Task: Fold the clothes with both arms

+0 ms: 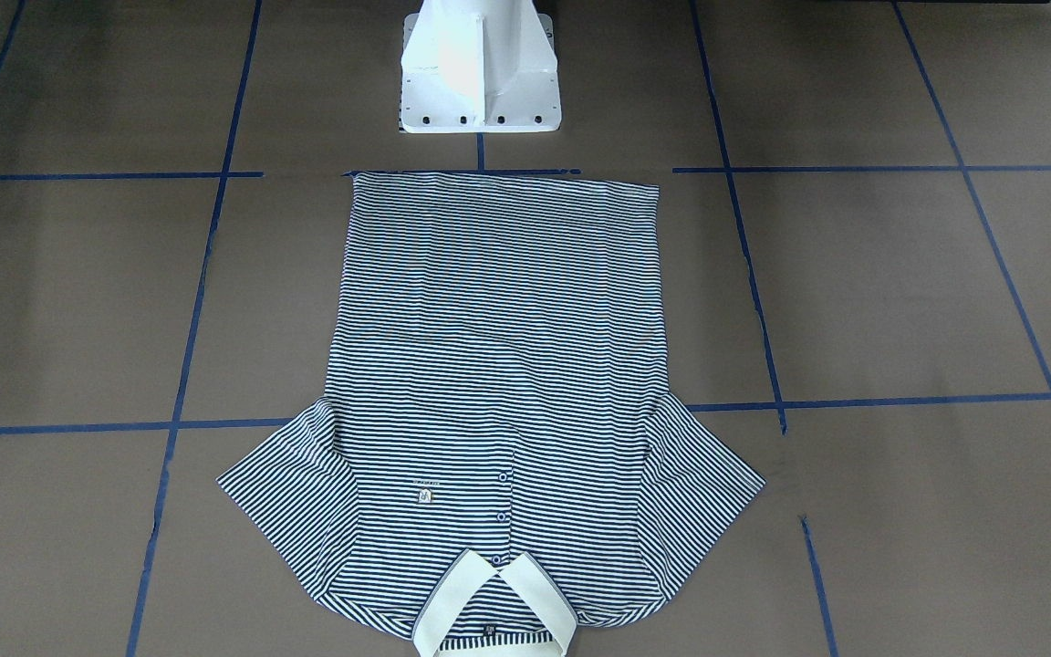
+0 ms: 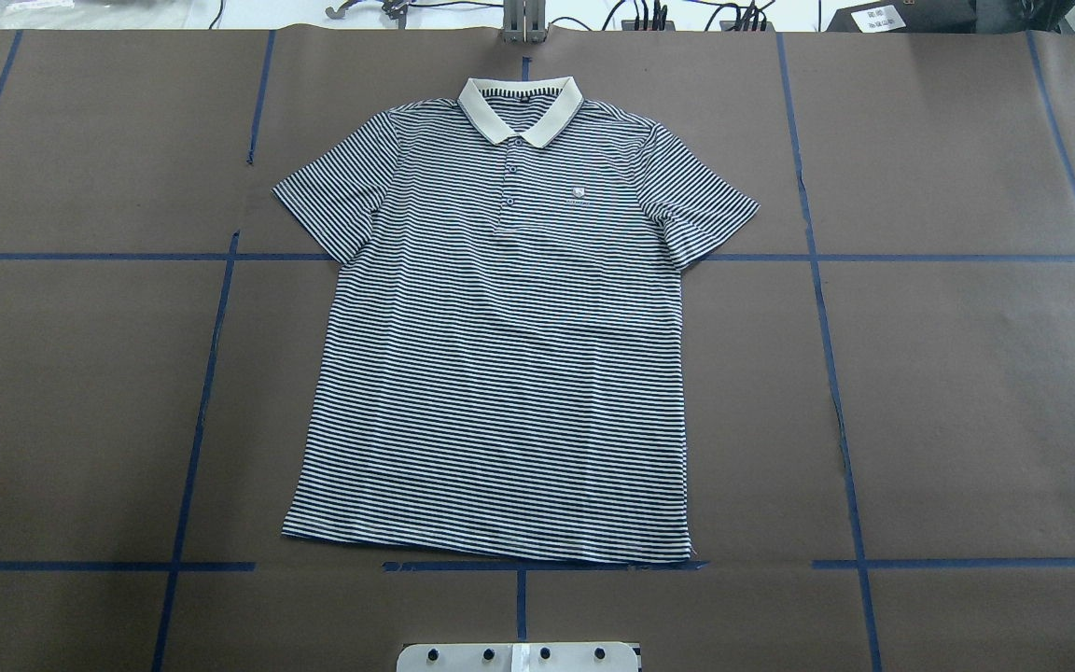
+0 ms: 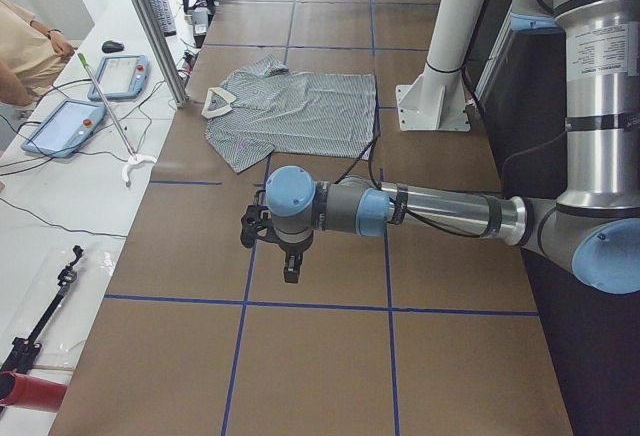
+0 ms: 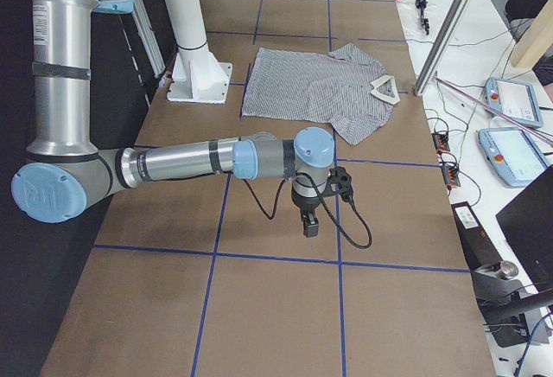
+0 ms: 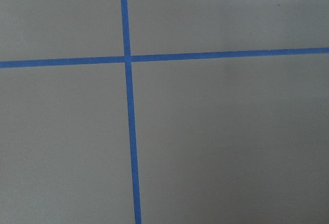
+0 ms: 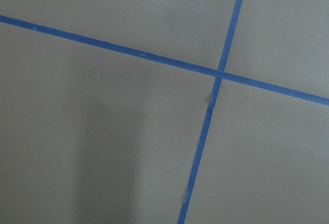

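Brown paper covers the table (image 2: 967, 392), marked into squares by blue tape lines (image 2: 827, 280). In the overhead view the polo shirt (image 2: 500, 355) lies flat at centre, collar at 12 o'clock, hem at 6 o'clock near the white pedestal (image 2: 519, 656). Brown surface runs wide at 3 and 9 o'clock. The left hand (image 3: 290, 271) and right hand (image 4: 309, 226) hang above it, well apart from the shirt. I cannot tell whether they are spread or pressed together.

Brown table (image 5: 231, 142) fills the view. Two blue tape lines (image 5: 129, 131) cross at upper left. One runs from top to bottom. The other spans both side edges, rising slightly toward the right.
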Tool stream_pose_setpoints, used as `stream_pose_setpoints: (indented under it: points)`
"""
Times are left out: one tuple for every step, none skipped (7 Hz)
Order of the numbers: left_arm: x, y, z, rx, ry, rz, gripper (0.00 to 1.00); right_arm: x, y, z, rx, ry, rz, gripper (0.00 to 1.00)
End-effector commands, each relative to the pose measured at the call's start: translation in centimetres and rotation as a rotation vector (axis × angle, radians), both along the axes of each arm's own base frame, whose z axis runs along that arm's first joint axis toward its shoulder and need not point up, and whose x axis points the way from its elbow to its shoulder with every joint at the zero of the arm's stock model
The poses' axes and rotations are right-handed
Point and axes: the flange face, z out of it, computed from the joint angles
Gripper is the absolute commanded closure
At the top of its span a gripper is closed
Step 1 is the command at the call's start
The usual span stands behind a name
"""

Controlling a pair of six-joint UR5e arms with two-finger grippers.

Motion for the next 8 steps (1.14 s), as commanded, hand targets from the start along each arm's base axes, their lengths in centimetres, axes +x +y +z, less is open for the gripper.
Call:
stream_pose_setpoints:
  points:
    - [0.1, -0.2, -0.9, 0.017, -0.003, 0.0, 0.0, -0.1, 0.4, 0.5, -0.016, -0.011, 0.006, 0.0]
    - [0.0, -0.3, -1.2, 0.024, -0.003, -0.002, 0.0, -0.3, 0.3, 1.1, -0.021, -0.035, 0.003, 0.0]
    - [0.0, -0.2, -1.3, 0.028, -0.003, -0.002, 0.0, -0.5, 0.2, 1.1, -0.007, -0.07, 0.002, 0.0]
    - [0.1, 0.0, -1.4, 0.028, 0.009, -0.001, 0.0, -1.1, 0.2, 0.8, 0.0, -0.12, -0.01, 0.0]
    - [0.2, 0.0, -1.4, 0.027, 0.015, 0.0, 0.0, -2.6, -0.2, 0.3, 0.014, -0.151, -0.026, 0.0]
    - [0.3, -0.1, -1.8, 0.036, 0.023, 0.002, 0.0, -5.3, -2.5, -1.4, 0.017, -0.159, -0.001, 0.0]
    - [0.2, -0.1, -1.8, 0.035, 0.014, 0.002, 0.0, -7.4, -5.4, -2.6, 0.025, -0.18, 0.056, 0.0]
    - [0.3, -0.2, -2.0, 0.039, 0.025, 0.003, 0.0, -10.2, -8.9, -3.4, 0.005, -0.21, 0.116, 0.0]
